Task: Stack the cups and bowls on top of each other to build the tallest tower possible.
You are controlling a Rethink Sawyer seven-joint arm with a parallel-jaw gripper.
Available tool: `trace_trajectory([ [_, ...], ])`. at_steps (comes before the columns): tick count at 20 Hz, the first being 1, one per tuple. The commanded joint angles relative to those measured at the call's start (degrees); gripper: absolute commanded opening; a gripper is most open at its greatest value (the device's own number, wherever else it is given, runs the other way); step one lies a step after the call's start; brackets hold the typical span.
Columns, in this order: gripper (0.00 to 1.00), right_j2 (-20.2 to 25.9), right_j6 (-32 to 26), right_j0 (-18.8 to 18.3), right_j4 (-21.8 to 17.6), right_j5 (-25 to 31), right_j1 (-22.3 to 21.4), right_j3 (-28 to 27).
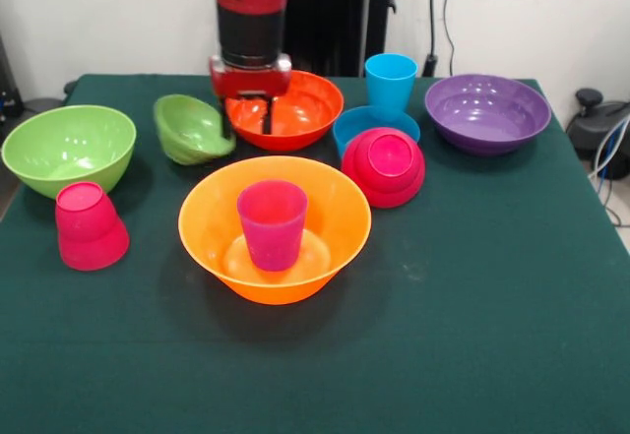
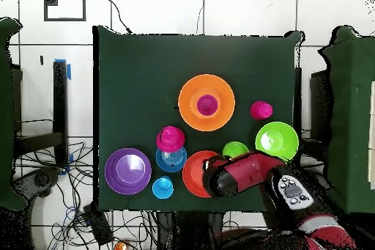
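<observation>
Seven bowls and three cups on green table (image 1: 472,336); no tower assembled beyond one cup in one bowl. Large orange bowl (image 1: 275,227) upright near table centre, holding purple-magenta cup (image 1: 272,223) upright inside, mouth up. Red-pink cup (image 1: 89,224) mouth-down, well apart from orange bowl, just in front of large lime green bowl (image 1: 67,147); that bowl upright beside one side edge of table. Small lime green bowl (image 1: 190,128) tipped on its side, between large lime green bowl and red-orange bowl (image 1: 290,109). Red-orange bowl upright near far edge. Small blue bowl (image 1: 370,124) upright near far edge, with pink-red bowl (image 1: 385,165) tilted against its near rim, underside facing outward. Sky blue cup (image 1: 391,81) upright just behind blue bowl. Large purple bowl (image 1: 486,111) upright toward far corner of table, apart from other items. Tool (image 1: 251,117) lowered at rim of red-orange bowl, on side nearest small lime green bowl; fingers (image 1: 267,115) fully open, nothing clamped between them; whether touching the rim cannot be told.
</observation>
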Motion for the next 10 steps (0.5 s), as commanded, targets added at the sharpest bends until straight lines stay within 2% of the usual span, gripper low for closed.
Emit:
trace_trajectory([
  [1, 1.00, 0.32, 5.96, 2.55, 2.96, -2.48, 2.69, -0.16],
  [3, 1.00, 1.75, 4.89, 1.65, 5.28, -1.50, 0.53, 1.34],
  [4, 0.00, 1.79, 5.06, 1.81, 6.37, -2.51, 0.03, 1.51],
  [7, 0.00, 3.71, 2.47, -1.41, 4.37, -5.34, -1.70, 3.41],
  [10, 0.00, 4.87, -0.30, -4.28, 4.05, -3.97, -3.43, 4.11],
])
